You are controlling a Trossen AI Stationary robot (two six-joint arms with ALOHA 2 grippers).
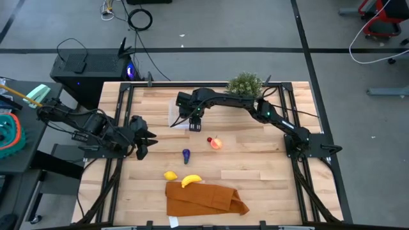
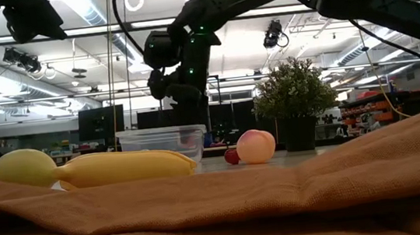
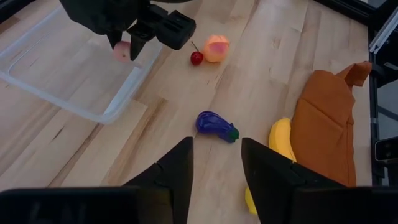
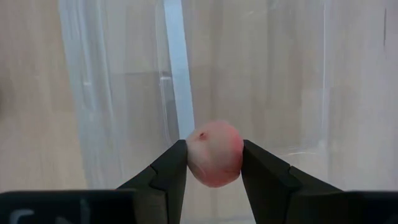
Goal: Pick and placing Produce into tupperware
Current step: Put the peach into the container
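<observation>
Two dark fingers of our right gripper [image 4: 213, 163] pinch a small pink round fruit [image 4: 215, 153] between them; it hangs directly over the tupperware [image 1: 178, 115], close to that container's near rim, so the coming release looks to us like a plain downward drop with the clear wall just beside the fingers; from the left wrist view the fruit [image 3: 122, 51] sits above the inner side of the rim [image 3: 118, 102], and we judge there is little margin toward the table; a small nudge further over the container would be safer; beyond that rim, on bare wood, lie a peach [image 1: 216, 143] with a tiny red cherry [image 1: 209, 139] touching it, then a purple eggplant [image 1: 186, 154] nearer the front, its long axis running roughly front to back in the high view; a lemon [image 1: 170, 175] and a banana [image 1: 191, 181] rest against the orange-brown cloth [image 1: 204, 199]; our left gripper [image 1: 144, 144] waits at the table's left edge with its fingers apart and nothing between them, aimed at the eggplant, which it is no nearer to than the right; open board surrounds that piece on every side; a bushy plant [image 1: 245, 84] stands at the back edge
</observation>
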